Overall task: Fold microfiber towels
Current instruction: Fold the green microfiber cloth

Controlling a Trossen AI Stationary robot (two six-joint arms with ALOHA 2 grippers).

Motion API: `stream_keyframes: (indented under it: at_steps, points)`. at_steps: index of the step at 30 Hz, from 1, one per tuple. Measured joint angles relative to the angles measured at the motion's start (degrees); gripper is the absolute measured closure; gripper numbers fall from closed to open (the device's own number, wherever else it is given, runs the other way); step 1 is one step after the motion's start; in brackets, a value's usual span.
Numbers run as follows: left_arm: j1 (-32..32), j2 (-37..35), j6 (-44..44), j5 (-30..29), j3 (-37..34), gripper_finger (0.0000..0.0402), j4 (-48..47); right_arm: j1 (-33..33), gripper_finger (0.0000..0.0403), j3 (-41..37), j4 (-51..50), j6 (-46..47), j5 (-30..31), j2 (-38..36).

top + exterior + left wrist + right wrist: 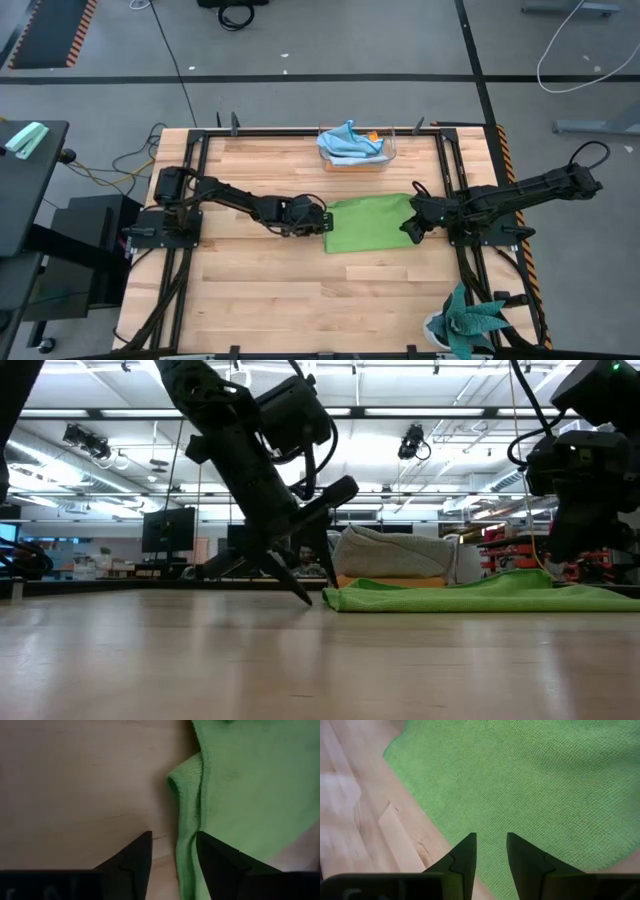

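On the table, a clear box holds a blue towel.

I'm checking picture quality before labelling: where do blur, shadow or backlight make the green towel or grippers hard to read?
Low view: bright ceiling lights behind turn the left gripper into a silhouette; the green towel stays readable. Left wrist view: a shadow lies on the table beside the towel's raised fold. Right wrist view: the wood at the far edge is soft. High view: evenly lit.
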Motion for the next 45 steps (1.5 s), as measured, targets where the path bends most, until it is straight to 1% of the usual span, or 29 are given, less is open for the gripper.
stream_keyframes:
  at_steps: [5, 10, 17, 25, 30, 34, 37, 40, 45]
  points:
    - [0.32, 1.06, -0.19, 0.4, 0.04, 0.0222, 2.31, 0.0, 0.0288, 0.0, 0.5, -0.04, -0.32, -0.04]
    - [0.63, 1.74, -0.59, 0.82, 0.02, 0.0212, 5.92, 0.0, 0.0288, 0.0, 0.67, -0.09, -0.33, -0.04]
    - [1.02, 2.25, -1.17, 1.01, 0.02, 0.0212, 6.66, 0.0, 0.0288, 0.0, 0.91, -0.09, -0.33, -0.06]
    - [1.04, 6.2, -2.24, 1.48, 0.11, 0.0212, 15.92, 0.02, 0.0288, 0.0, 1.32, 0.02, -0.38, -0.05]
    - [1.04, 6.77, -2.15, 1.64, 0.15, 0.0217, 16.41, 0.04, 0.0288, 0.0, 1.69, 0.06, -0.83, -0.06]
    - [1.01, 6.84, 0.01, 1.5, 0.13, 0.0232, 16.38, 0.04, 0.0288, 0.0, 1.69, 0.04, -0.86, -0.06]
    - [0.82, 6.84, 0.3, 0.89, 0.11, 0.0256, 16.41, 0.04, 0.0288, 0.0, 1.69, 0.05, -1.28, -0.06]
    - [0.46, 6.88, 0.38, -0.66, 0.08, 0.0289, 16.35, 0.04, 0.0288, 0.0, 1.69, 0.09, -1.66, -0.06]
    - [0.43, 6.9, 1.93, -3.83, 0.13, 0.0359, 16.31, 0.03, 0.0288, 0.0, 1.68, 0.09, -1.66, -0.06]
